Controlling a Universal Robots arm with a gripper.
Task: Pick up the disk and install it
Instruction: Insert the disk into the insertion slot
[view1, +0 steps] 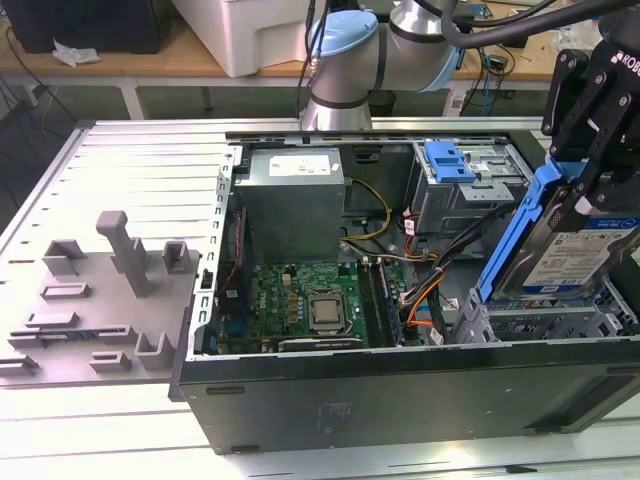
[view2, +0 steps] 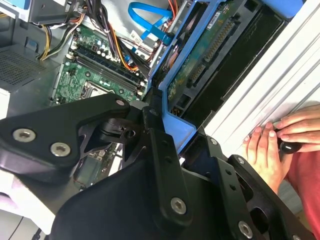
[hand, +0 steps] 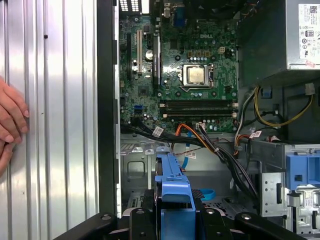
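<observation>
One disk is clamped in my gripper; the fingers are clenched on the bright blue carrier rail that frames it. The disk hangs tilted with its white-and-blue label turned toward the exterior view. It is directly above the grey drive cage, at the exterior view's right end of the open computer case. Its lower edge is close to the cage, but I cannot tell whether the two touch. In the second wrist view, the underside of the disk shows a green circuit board inside the blue rail. In the first wrist view, the rail runs straight out between my fingers, over the case interior. Near the cage, a bundle of orange and black cables leads to the green motherboard, which lies flat on the case floor and carries a square processor socket. Beyond the motherboard stands a grey metal power supply with a white sticker. To the exterior view's right of the power supply, a small blue latch sits on a second drive bay. The case rests on a slatted aluminium table. A grey moulded fixture tray lies on the table at the exterior view's left, well apart from the disk. A person's hand rests on the table just outside the case wall.
</observation>
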